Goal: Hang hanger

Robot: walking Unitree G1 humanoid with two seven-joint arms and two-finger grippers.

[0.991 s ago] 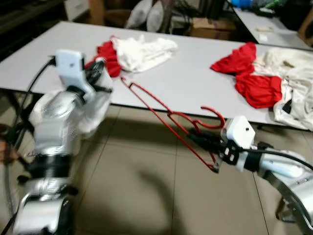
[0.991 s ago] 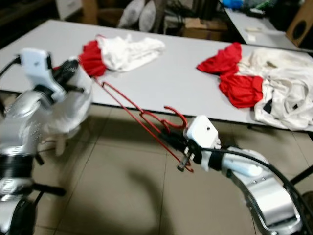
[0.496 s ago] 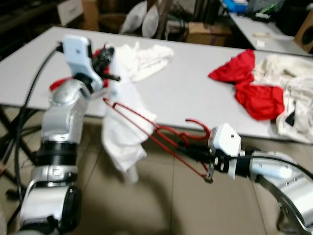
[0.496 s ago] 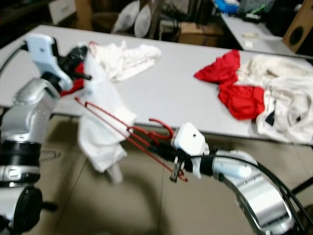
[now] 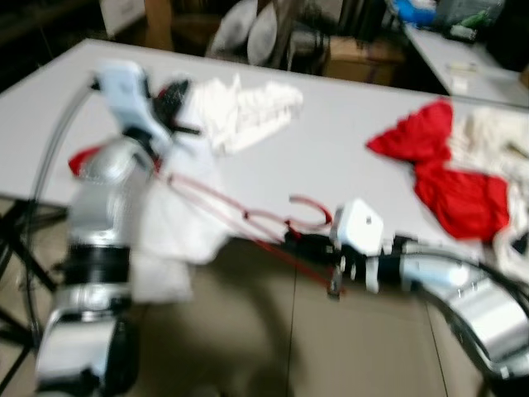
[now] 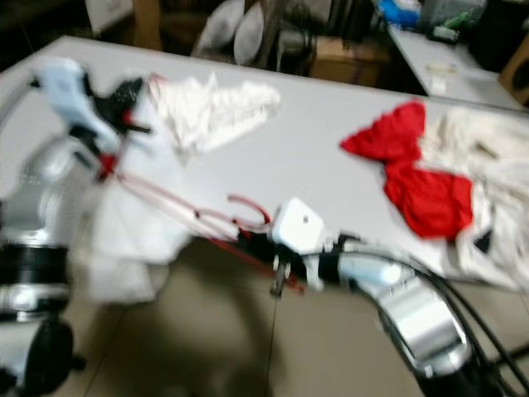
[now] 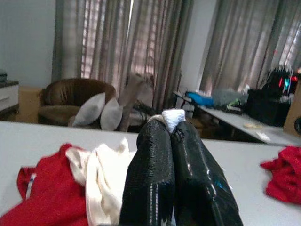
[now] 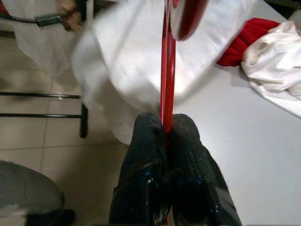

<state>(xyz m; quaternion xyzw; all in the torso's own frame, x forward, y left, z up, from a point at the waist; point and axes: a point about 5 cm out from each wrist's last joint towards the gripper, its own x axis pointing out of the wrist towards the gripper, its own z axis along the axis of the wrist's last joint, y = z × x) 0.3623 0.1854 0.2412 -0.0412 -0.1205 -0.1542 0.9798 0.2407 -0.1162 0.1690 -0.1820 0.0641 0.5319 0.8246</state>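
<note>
Clothes crowd the grey surface (image 5: 331,157): a white heap (image 5: 248,103) at the left, red garments (image 5: 446,174) at the right. The thin red wire hanger (image 5: 248,219) slants over the surface's near edge, its hook (image 5: 310,211) upward. The right hand (image 8: 164,136) pinches its wire; the left hand (image 7: 173,129) is clamped on white cloth (image 5: 186,207) hanging behind the hanger's far end.

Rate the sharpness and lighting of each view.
Left and right eye views: motion-blurred throughout, evenly lit; the hanger and white cloth are smeared. Left wrist view: fairly sharp, dim room, daylight glowing through curtains; left gripper is crisp. Right wrist view: right gripper is sharp, but the hanger and cloth beyond it are blurred.
</note>
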